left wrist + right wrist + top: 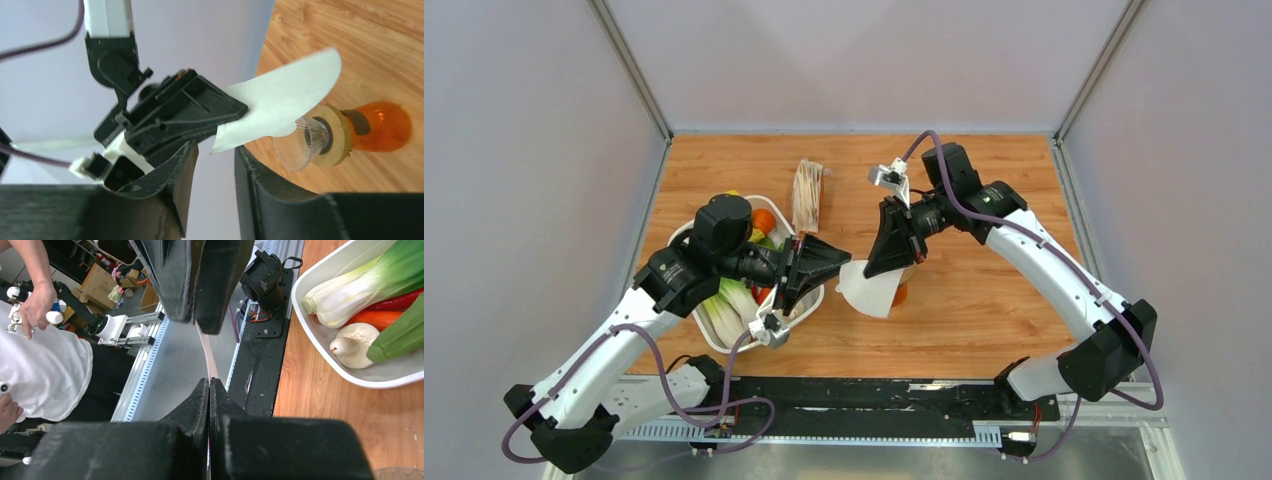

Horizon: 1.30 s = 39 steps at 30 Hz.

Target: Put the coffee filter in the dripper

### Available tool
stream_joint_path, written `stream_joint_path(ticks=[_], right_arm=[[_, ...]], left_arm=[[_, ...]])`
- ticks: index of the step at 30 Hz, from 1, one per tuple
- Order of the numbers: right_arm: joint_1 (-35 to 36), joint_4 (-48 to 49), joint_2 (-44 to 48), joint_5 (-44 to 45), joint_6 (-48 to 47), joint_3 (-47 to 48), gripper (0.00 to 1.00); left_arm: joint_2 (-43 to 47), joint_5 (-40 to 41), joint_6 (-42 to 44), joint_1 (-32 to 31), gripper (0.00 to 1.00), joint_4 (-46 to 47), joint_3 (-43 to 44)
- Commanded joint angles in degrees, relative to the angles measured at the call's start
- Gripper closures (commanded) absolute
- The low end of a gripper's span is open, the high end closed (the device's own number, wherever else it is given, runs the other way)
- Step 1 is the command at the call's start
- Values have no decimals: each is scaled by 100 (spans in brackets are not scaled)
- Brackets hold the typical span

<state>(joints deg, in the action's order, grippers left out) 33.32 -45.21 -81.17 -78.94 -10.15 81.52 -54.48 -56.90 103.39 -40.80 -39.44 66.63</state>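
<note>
The coffee filter [874, 292] is a white paper fan held in the air by my right gripper [867, 270], which is shut on it. In the right wrist view the filter shows edge-on [207, 352] running up from the closed gripper [209, 390]. My left gripper [846, 262] faces it, open [216, 167]; the filter's corner [280, 100] hangs just past the left fingertips, ungripped. The dripper [312, 140], a clear cone with a tan ring, sits on an orange glass vessel [385, 125] right behind the filter. In the top view the filter hides the dripper.
A white basin [809, 305] with vegetables lies under the left arm; it also shows in the right wrist view [320, 340]. A wrapped bundle of thin sticks [808, 195] lies at the back centre. The orange vessel [901, 295] stands mid-table.
</note>
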Motion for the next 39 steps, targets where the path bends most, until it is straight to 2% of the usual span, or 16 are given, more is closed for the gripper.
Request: stream_joint_path(ticks=[1,2,3,6,8,9,10,13,16,18,21,22,23,27,32,39], right_arm=[[-264,-15,197,20,-92,258,100],[-362,-22,210,87,-100,358,100],[-476,-10,215,152,-107,456,100],[-814,58,277,385,-91,758,100],[-921,159,348,630,-13,940,100],[-945,262,410,748,52,987,100],[-958,461,492,910,193,980,100],[-988,1331,898,1179,630,798,100],[-986,2022,1283,1355,806,533,100],[-985,2482,1504,1396,964,208,100],[-926,2933,1734,1279,1215,-110,100],[-879,3002,1785,1283,1240,-180,100],[-838,3046,1818,1285,1243,-234,100],[-727,3097,1828,1225,1274,-283,100],[-582,3097,1725,1069,1233,-319,100],[-540,3097,1652,1009,1256,-293,100]], left_arm=[[317,926,-2023,-16,47,1012,-94],[303,1177,-2411,-16,45,1176,-48],[231,1752,-3099,-18,44,1194,119],[-36,2889,-4365,11,42,667,659],[-284,3187,-5961,187,40,369,1116],[-503,2984,-6349,465,39,232,1533],[-652,2768,-7081,638,39,-163,1759],[-1408,1404,-8376,1230,40,-822,2892],[-1652,221,-9301,1369,41,-568,3148],[-1429,-373,-10024,1372,41,363,2782],[-966,-775,-11003,1373,46,2773,1529],[-794,-821,-11395,1366,49,3161,1118],[-745,-848,-11509,1365,51,3632,1002],[-780,-1262,-11541,1311,58,3727,891],[-825,-1211,-11089,1081,61,3183,978],[-857,-1224,-10824,1067,70,2866,1029]])
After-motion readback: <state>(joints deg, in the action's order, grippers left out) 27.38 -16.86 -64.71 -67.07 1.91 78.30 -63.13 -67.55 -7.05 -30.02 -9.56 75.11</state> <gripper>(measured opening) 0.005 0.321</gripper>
